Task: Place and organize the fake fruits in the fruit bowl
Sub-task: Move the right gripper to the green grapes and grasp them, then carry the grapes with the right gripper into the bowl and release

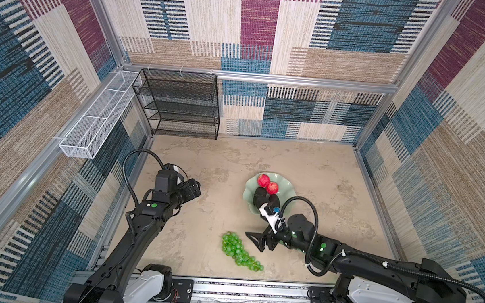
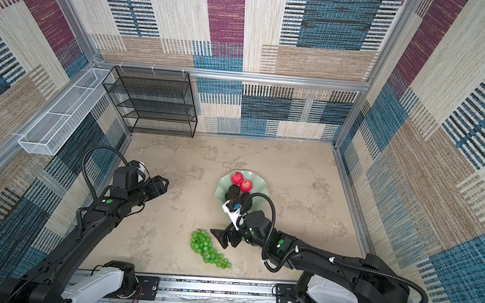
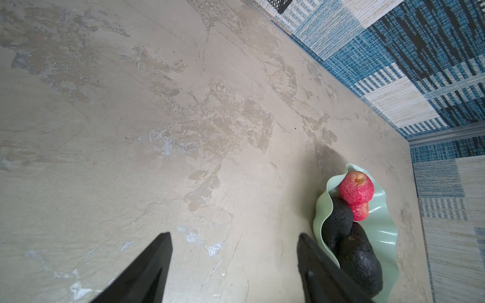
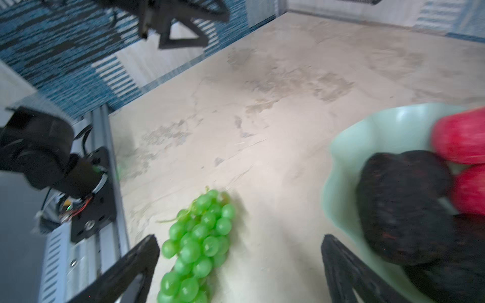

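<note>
The grapes [image 1: 240, 252] [image 2: 208, 249] lie alone on the bench [image 1: 323, 177], at its front and well short of the bowl [image 1: 284, 189] [image 2: 258, 183]. The right tool [image 1: 254, 241] is just beside the bunch's stem end, on the side toward the bowl, with its tips pointing across the bench to the left.

In the blurred right wrist view this tool [image 4: 239, 237] is released, its jaws spread wide and gripping nothing. The grapes [image 4: 199, 241] lie on the bench between the two fingers, closer to one of them. The bowl [image 4: 380, 126] starts right next to the other finger. No fingertip touches the bunch.

Two red apples [image 1: 263, 180] [image 1: 272, 187] sit touching each other at the far side of the bowl. The dark avocados [image 1: 259, 197] are packed against them on the near side. The right arm's wrist covers part of them in both top views, so their count is unclear there.

The left tool [image 1: 194, 188] hangs over the left part of the bench, well apart from the grapes, and points toward the bowl. In the left wrist view it [image 3: 233, 235] is also released, with only bare bench between its fingers. The bowl [image 3: 380, 223] sits just past one fingertip there, holding apples and avocados.
</note>
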Controlling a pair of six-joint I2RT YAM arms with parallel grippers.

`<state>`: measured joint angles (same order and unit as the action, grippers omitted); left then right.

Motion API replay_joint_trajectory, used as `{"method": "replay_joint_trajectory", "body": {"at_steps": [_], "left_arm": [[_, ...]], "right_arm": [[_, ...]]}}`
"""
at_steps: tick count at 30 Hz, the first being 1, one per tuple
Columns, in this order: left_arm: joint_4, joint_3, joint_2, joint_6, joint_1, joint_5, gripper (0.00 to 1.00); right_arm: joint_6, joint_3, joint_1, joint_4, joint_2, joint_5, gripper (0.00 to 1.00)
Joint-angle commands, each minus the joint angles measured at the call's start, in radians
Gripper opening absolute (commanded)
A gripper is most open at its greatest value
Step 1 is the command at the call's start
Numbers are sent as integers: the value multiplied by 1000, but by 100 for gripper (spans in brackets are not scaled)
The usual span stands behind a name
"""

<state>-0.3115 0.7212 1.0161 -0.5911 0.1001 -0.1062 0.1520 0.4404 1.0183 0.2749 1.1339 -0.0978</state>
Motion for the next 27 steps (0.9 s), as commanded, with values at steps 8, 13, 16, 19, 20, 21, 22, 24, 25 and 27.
{"method": "replay_joint_trajectory", "body": {"at_steps": [8,13,16,19,20,21,22,24,25,27], "left_arm": [[-12,-1,-12,2,-5,6,78],[-17,4,-13,7,-5,7,78],[-24,9,-16,11,-7,5,78],[-27,7,-19,13,-7,8,78],[-27,5,-20,14,-7,10,78],[-25,4,-20,14,-7,10,78],[-26,4,-19,11,-7,9,78],[-27,6,-21,11,-8,6,78],[-28,7,-21,14,-7,5,78],[-32,8,-25,17,-9,6,78]], "right_arm": [[45,-2,138,166,168,81,97],[62,20,171,241,292,80,96],[81,23,176,295,354,61,95],[79,38,177,311,405,59,95],[77,48,177,305,423,69,94],[70,58,177,301,438,75,93],[65,66,177,298,451,77,93],[54,93,177,281,485,81,91],[43,105,177,272,500,75,90],[34,128,177,256,530,63,86]]}}
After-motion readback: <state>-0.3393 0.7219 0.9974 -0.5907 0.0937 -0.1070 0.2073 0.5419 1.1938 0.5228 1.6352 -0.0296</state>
